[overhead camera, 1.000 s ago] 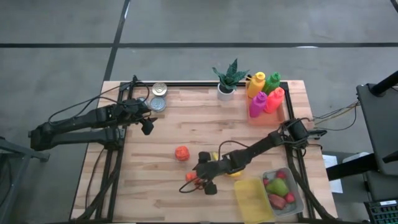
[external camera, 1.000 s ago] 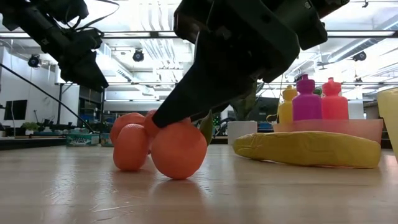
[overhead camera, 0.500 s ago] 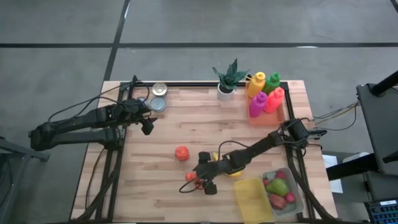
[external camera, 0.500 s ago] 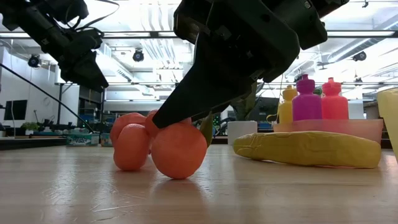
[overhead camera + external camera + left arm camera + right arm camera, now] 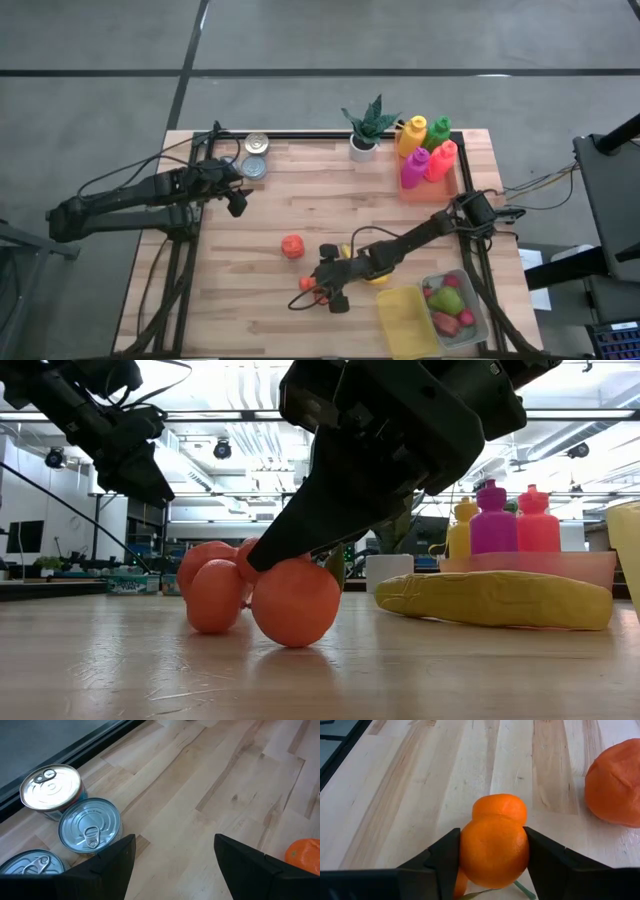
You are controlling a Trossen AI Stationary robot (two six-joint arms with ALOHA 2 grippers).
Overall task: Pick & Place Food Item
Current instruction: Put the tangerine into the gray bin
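An orange fruit cluster (image 5: 494, 851), round lobes with a green stem, lies on the wooden table (image 5: 300, 200) near its front middle. It also shows in the high view (image 5: 307, 285) and the low view (image 5: 295, 603). My right gripper (image 5: 492, 865) (image 5: 320, 290) is shut on it. A second, lumpy orange fruit (image 5: 291, 245) (image 5: 615, 790) sits apart, farther back. My left gripper (image 5: 175, 865) (image 5: 236, 200) hangs open above the table's far left, next to the cans, with nothing between its fingers. My right gripper pinches the front lobe of the orange cluster by its two sides (image 5: 465, 852) between its two fingers (image 5: 442, 862). The fingers slant down at it from the table's right. The cluster rests on the table with its other lobes behind the fingers.
A banana (image 5: 375, 277) (image 5: 495, 600) lies just right of the gripper. A clear tub of fruit (image 5: 452, 305) and a yellow tub (image 5: 405, 320) stand at the front right. Cans (image 5: 256, 155) (image 5: 90, 825), a potted plant (image 5: 366, 125) and coloured bottles (image 5: 428, 150) line the far edge.
My right gripper has shut its fingers onto the orange cluster without shifting its place. The front lobe has been nudged a little across the table in the low view. My left arm has kept still.
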